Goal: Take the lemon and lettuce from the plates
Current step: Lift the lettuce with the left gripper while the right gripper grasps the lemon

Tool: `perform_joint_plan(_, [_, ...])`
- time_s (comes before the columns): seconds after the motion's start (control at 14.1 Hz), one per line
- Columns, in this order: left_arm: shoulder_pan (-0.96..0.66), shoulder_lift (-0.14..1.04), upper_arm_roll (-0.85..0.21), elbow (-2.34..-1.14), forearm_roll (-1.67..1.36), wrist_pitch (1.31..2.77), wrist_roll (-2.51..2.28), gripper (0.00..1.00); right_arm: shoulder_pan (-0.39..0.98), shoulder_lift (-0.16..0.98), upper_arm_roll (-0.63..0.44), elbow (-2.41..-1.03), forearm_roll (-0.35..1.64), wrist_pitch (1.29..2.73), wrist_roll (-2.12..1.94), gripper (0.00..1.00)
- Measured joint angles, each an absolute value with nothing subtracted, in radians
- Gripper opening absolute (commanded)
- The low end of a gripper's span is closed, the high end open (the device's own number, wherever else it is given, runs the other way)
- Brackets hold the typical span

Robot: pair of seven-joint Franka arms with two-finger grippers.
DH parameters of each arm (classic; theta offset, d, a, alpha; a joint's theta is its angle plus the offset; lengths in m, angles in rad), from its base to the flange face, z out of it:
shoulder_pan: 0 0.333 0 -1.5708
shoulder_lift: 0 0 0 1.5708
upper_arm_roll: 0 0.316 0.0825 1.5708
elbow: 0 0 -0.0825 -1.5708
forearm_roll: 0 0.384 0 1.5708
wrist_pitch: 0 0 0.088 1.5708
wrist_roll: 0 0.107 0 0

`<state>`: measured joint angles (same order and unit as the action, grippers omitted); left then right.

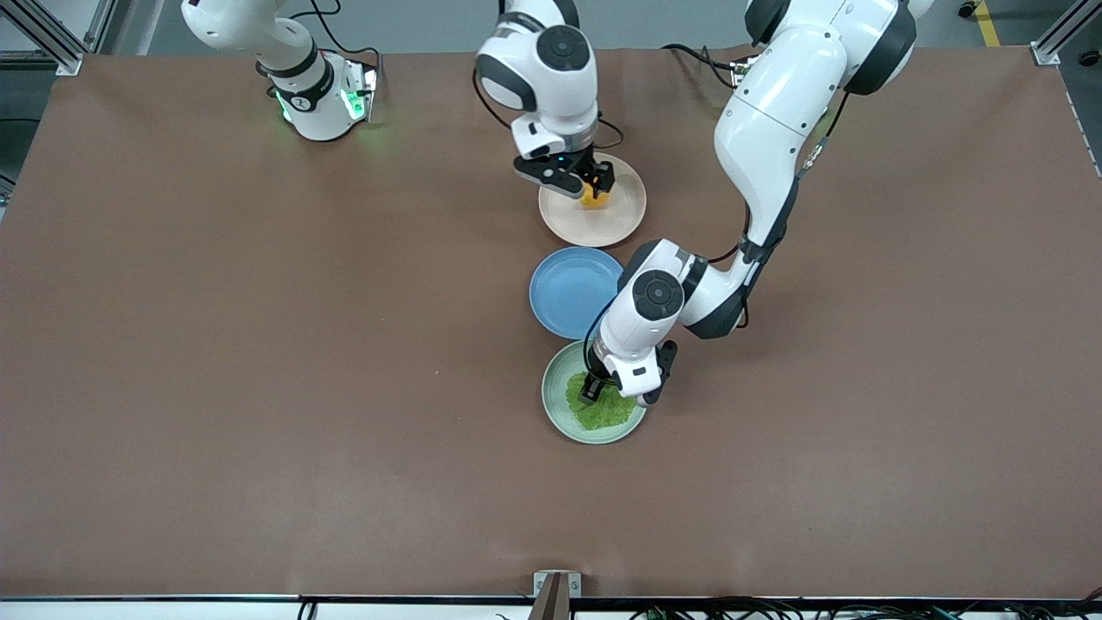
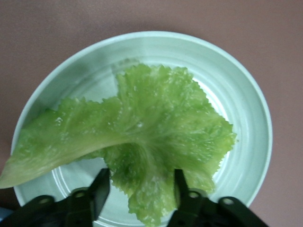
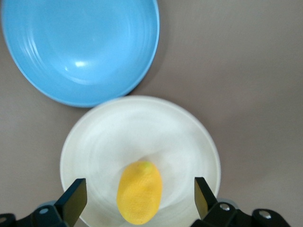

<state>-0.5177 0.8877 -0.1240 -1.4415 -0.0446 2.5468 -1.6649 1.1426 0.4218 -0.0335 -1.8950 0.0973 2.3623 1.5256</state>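
Crinkled green lettuce leaf (image 2: 156,127): lies on the pale mint-green round plate (image 1: 554,405), nearest the front camera. Likely light, limp, tearable; I'd pinch the frilled edge between my left gripper (image 2: 142,189) fingers, partly spread.

Dimpled yellow-orange oval lemon (image 3: 139,191): on the pink-beige plate (image 1: 624,220). Probably firm, rolls; my right gripper (image 3: 140,201), wide, hovers above it.

A robotics lab: aluminium frame rails (image 1: 52,39) and cables (image 1: 775,610) edge the brown-covered table (image 1: 215,344).

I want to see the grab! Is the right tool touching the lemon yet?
Apart. The right wrist view shows the right tool open, pink plate visible between each finger and the lemon.
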Motion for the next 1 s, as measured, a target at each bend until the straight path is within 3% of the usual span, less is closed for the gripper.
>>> perform_joint_plan(0.28, [-0.518, 0.887, -0.125, -1.44, -0.044, 2.538, -1.665, 0.21, 1.187, 0.49, -0.037, -1.888, 0.05, 2.403, 1.64, 1.0])
perform_joint_plan(0.64, [-0.519, 0.88, -0.125, -1.432, -0.044, 2.537, -1.665, 0.04, 1.211, 0.542, -0.038, -1.846, 0.036, 2.408, 1.747, 1.0])
perform_joint_plan(1.0, [-0.514, 0.846, -0.123, -1.418, -0.044, 2.524, -1.665, 0.01, 1.232, 0.599, -0.038, -1.815, 0.006, 2.422, 1.829, 1.0])
